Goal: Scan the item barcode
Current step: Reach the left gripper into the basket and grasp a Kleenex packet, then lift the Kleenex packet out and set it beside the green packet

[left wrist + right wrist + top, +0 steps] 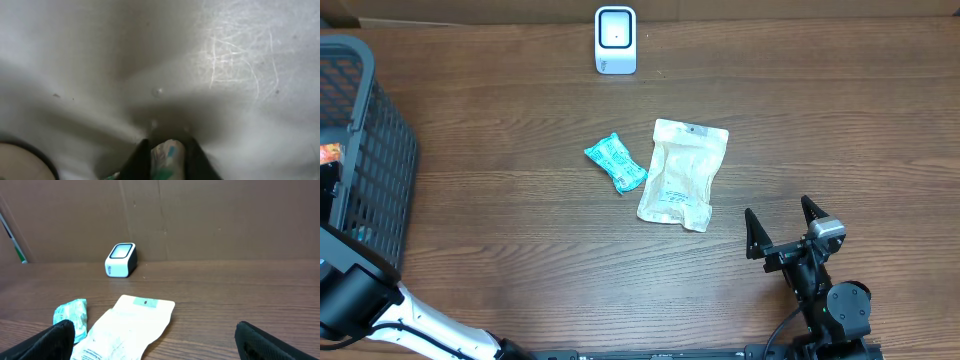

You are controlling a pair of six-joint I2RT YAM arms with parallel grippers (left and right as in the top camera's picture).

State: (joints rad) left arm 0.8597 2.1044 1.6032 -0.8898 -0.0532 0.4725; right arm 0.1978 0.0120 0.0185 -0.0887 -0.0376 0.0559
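"Lifting comes next, we reckon. Our left gripper (168, 145) is clamped on a small packet (166, 156), pale with teal and pink print, and only its tip shows in the pinch. Where do we have it?"

"Down inside the basket (380, 160) at the left edge of the table (520, 250), judging by where our left arm (360, 300) reaches. The wrist camera shows only a blurred pale surface beyond the packet, so we cannot say what it lies on. We should raise it straight up until it clears the basket's wall, and only then swing toward the scanner (615, 40)."

"And the barcode?"

"We cannot see one from here. We should carry the small packet to the scanner's window, which tilts up toward our side from the far edge of the table. Then we turn the wrist slowly until a printed face meets it. The hold looks shallow to us, so no quick turns, or we may drop it."

"What lies in our way?"

"A teal packet (616, 163) and a white pouch (683, 173) lie flat, just beside each other, between us and the scanner. We should pass above them rather than sweep through. Our right gripper (778, 215) hovers near the front edge with its jaws wide apart and nothing in them. It is well apart from the left arm's likely path, so we need not move it."
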